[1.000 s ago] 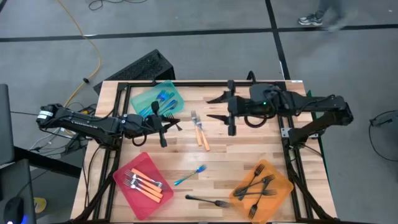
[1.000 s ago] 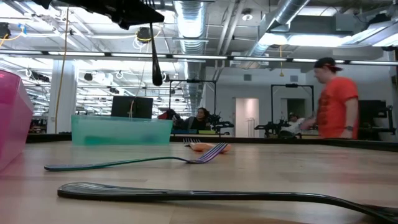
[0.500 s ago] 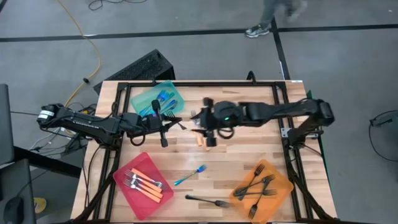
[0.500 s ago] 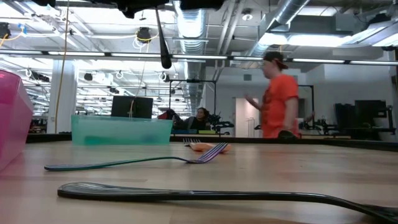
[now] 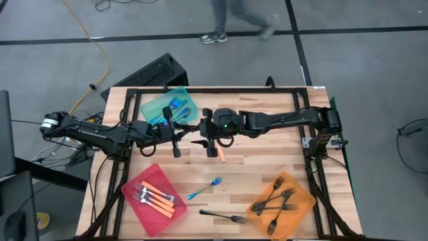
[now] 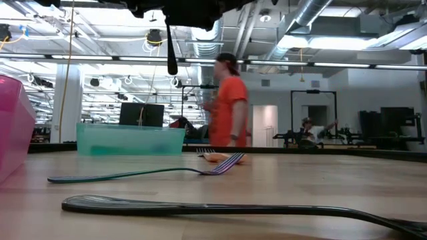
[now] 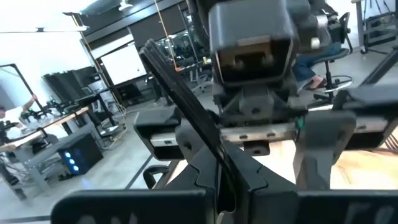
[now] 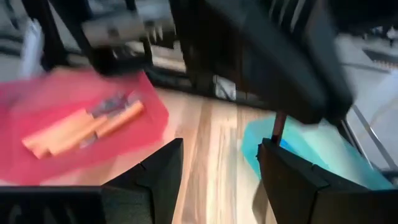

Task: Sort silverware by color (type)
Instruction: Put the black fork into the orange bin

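On the counter stand three trays. The teal tray holds several blue forks, too bunched to count. The red tray holds about four orange-handled forks. The orange tray holds roughly five black forks. Loose lie one blue fork, one black fork and orange-handled forks beneath the right gripper, which reaches across mid-counter, fingers apart, holding nothing. The left gripper sits beside the teal tray, fingers clamped on a black fork.
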You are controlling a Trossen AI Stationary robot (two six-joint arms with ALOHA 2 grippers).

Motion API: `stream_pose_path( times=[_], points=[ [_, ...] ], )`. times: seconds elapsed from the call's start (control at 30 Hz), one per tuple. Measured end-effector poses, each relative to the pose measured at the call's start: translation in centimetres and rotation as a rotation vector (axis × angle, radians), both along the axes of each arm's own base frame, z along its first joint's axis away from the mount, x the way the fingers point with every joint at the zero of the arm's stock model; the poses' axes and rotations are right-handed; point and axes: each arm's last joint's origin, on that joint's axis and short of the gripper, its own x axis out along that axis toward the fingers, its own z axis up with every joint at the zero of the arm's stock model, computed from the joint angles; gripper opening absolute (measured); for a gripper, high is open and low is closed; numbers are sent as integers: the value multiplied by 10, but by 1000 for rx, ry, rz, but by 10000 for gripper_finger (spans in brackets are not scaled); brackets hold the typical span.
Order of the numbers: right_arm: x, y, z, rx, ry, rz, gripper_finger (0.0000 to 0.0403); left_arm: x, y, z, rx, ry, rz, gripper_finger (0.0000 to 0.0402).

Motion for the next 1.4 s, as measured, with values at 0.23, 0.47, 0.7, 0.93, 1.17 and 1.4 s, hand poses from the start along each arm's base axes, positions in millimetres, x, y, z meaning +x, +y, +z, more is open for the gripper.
stream_pose_path(
  times=[0.23, 0.47, 0.7, 0.93, 1.17, 1.4],
  points=[
    [-1, -8, 1, 26, -6, 2, 213, 0, 0, 0, 0, -2, 5, 0],
    [-3, 0, -1, 43, 39, 17, 203, 0, 1, -1, 15, 18, 29, 0],
    [-4, 16, -3, 26, 66, 31, 203, 0, 1, -3, 18, 36, 34, 0],
    [-8, 9, 3, -39, 58, -122, 203, 0, 1, -3, 12, 33, 39, 0],
    [-3, -8, 5, -20, -12, -122, 203, 0, 1, -2, 8, 27, 39, 0],
    [-1, -11, 3, 24, -14, -57, 203, 0, 1, -2, 6, 19, 39, 0]
  ],
)
